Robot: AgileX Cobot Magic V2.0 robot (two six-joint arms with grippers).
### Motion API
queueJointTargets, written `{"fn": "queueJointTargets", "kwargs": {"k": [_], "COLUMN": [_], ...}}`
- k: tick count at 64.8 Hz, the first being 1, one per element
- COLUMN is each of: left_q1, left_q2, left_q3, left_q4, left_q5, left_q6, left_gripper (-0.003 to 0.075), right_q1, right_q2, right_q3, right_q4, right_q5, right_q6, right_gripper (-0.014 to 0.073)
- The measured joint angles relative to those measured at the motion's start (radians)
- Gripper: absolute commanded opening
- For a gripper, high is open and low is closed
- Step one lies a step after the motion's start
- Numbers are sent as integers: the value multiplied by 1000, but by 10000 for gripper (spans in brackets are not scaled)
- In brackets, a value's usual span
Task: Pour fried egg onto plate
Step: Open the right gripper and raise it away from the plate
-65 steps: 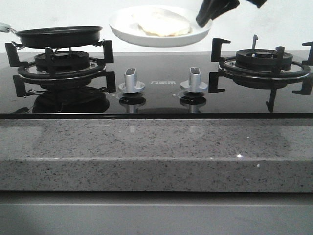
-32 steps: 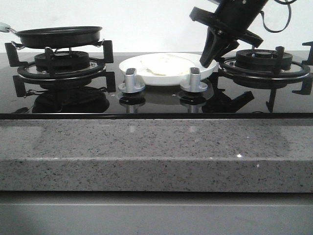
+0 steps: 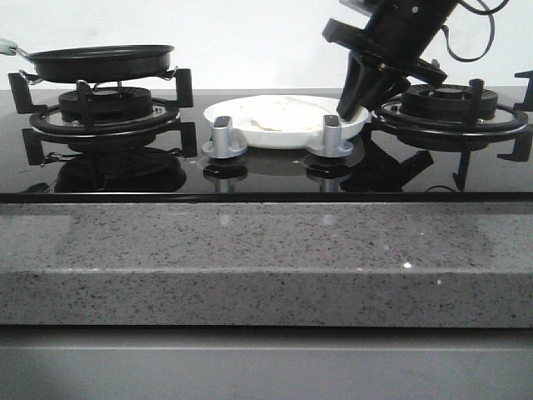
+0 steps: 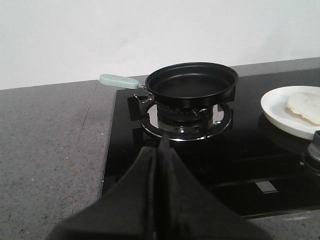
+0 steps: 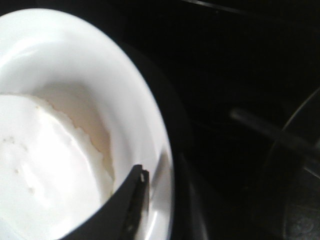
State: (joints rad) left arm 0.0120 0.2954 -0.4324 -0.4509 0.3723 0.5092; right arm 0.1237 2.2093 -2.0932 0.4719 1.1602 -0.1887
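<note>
Glossy black worktop (image 3: 266,179) carries the plate (image 3: 250,133) holding the fried egg (image 3: 279,112); we judge that the right tool (image 3: 350,107), loosely astride the rim, could tip it if lifted carelessly, while the left tool (image 4: 159,165) rests closed.

The black glass hob (image 3: 266,179) set in the speckled counter (image 3: 266,258) carries the plate (image 3: 250,133) between its burners.

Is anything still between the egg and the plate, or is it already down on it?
Nothing visible stands between them: the fried egg already lies on the plate, which sits on the hob between the burners. The pan looks empty. The right gripper is at the plate's rim.
</note>
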Motion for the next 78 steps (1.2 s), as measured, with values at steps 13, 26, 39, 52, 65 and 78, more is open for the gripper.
{"fn": "queueJointTargets", "kwargs": {"k": [13,26,39,52,65,78], "left_q1": [0,0,0,0,0,0], "left_q2": [0,0,0,0,0,0], "left_q3": [0,0,0,0,0,0], "left_q4": [0,0,0,0,0,0], "left_q5": [0,0,0,0,0,0], "left_q6": [0,0,0,0,0,0], "left_gripper": [-19,-19,-19,-19,-19,-19], "right_q1": [-10,-17,-17,-17,-17,-17], "right_q2": [0,0,-3,-3,-3,-50], "right_q3": [-76,-222,-257,-257,-257,-257], "right_q4": [-4,-29,-34,-42,-52,-102], "right_q5": [55,78,87,89,89,92], "right_q6": [0,4,32,32,49,61], "right_gripper": [374,341,73,45,-68,-57]}}
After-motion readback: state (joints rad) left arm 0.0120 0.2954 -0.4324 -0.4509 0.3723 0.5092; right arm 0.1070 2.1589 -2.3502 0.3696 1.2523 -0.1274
